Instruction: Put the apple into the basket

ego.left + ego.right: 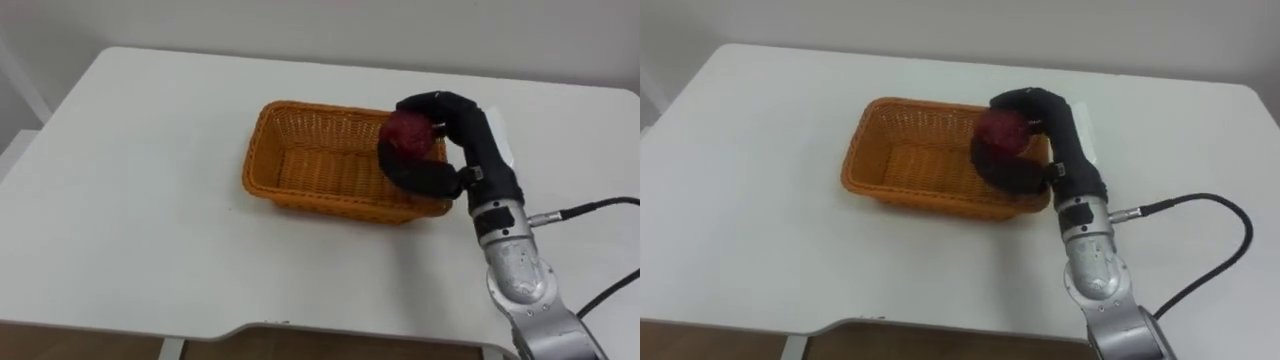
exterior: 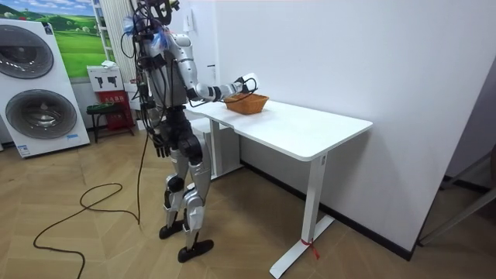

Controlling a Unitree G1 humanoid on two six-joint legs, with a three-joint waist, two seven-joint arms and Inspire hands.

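Note:
A dark red apple [image 1: 407, 134] [image 1: 1002, 130] is held over the right end of an orange wicker basket [image 1: 300, 160] [image 1: 900, 160] on the white table. My right hand [image 1: 448, 150] [image 1: 1040, 140] has its black fingers and thumb curled round the apple, above the basket's right rim. In the room view the robot stands at the table's end with its right hand [image 2: 246, 82] stretched out over the basket [image 2: 248, 103]. Its left hand [image 2: 160, 145] hangs at its side.
The white table [image 1: 150, 200] [image 2: 310, 128] has bare room to the left of and in front of the basket. Its front edge runs along the bottom of the eye views. Washing machines [image 2: 39, 85] stand at the room view's left.

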